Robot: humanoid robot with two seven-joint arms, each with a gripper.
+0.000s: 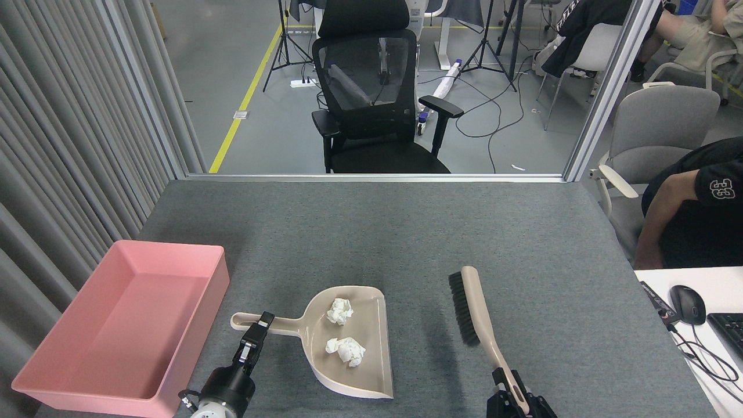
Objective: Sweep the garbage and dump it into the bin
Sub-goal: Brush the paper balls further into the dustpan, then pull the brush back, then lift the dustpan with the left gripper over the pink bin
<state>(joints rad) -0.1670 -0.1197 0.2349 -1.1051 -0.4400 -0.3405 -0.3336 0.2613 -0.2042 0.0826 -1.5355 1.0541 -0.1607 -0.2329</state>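
You had the left gripper clamped on the dustpan handle (garbage aboard), bin lying left.

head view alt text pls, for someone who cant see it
Two crumpled paper balls lie in a beige dustpan on a grey table, its handle held by the left gripper. The right gripper holds a brush off to the right; an empty pink bin sits at left.

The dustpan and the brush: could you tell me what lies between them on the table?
In the head view, only bare grey table separates the dustpan from the brush; both paper balls sit inside the dustpan.
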